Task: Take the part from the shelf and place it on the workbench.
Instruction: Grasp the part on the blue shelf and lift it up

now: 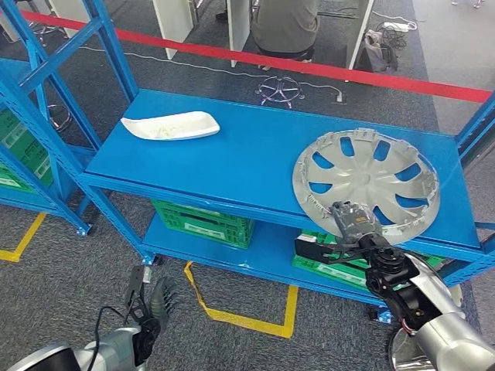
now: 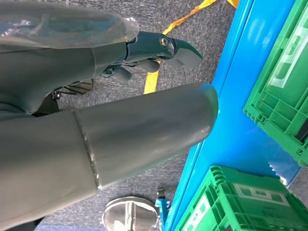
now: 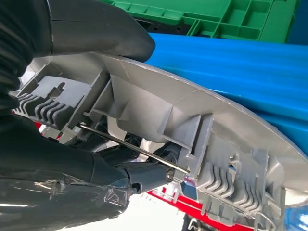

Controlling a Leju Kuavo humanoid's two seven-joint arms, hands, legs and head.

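Silver wheel cover (image 1: 366, 182) held tilted up at the right end of the blue shelf (image 1: 245, 154), its near rim reaching the shelf's front edge. The right hand (image 1: 350, 220) grips that near rim: in the right wrist view the thick grey thumb (image 3: 101, 29) presses one face of the cover's rim (image 3: 203, 125) while the darker fingers (image 3: 145, 173) close on the ribbed inner side, beside a thin metal retaining wire. The left hand (image 1: 156, 303) hangs low at the near left over grey carpet, holding nothing, its fingers (image 2: 171, 48) slightly curled and apart. A white elongated tray (image 1: 172, 125) rests at the far left of the same shelf, well apart from the cover. Green crates (image 1: 201, 220) stand on the lower shelf level; they carry white lettering, too blurred to read. Yellow floor tape (image 1: 250, 318) marks the carpet near the shelf; a red barrier tape (image 1: 327, 68) crosses behind it, and beyond it a seated person (image 1: 285, 27).
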